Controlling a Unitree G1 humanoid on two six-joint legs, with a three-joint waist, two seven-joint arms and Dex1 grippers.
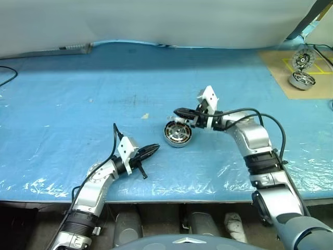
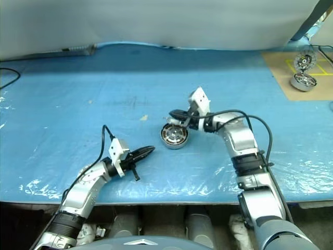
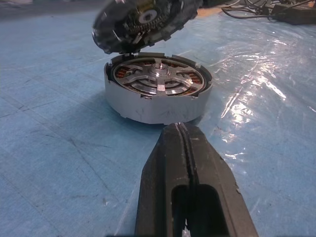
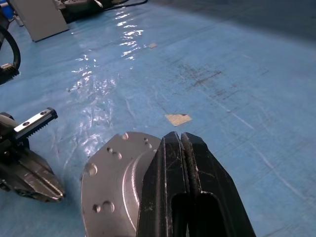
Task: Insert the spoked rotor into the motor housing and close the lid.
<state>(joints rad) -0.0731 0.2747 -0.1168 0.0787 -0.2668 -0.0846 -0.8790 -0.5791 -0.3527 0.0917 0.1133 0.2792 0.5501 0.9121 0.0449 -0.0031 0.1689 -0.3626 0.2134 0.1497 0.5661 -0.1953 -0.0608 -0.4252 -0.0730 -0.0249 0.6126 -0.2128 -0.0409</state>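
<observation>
Nearest, the closed, empty left claw [image 1: 154, 149] waits beside the motor housing [image 1: 177, 134], spoked rotor [image 3: 159, 78] inside, while the closed right claw [image 1: 180, 112] pushes the half-raised lid [image 3: 140, 22], which could slip and spring open.

A blue plastic sheet [image 1: 104, 94] covers the tabletop, wrinkled and glossy along the near edge. At the far right corner lies a tan board [image 1: 307, 78] marked with yellow lines, carrying a shiny silver spoked unit [image 1: 302, 79]. A black cable [image 1: 6, 75] curls at the left edge.
</observation>
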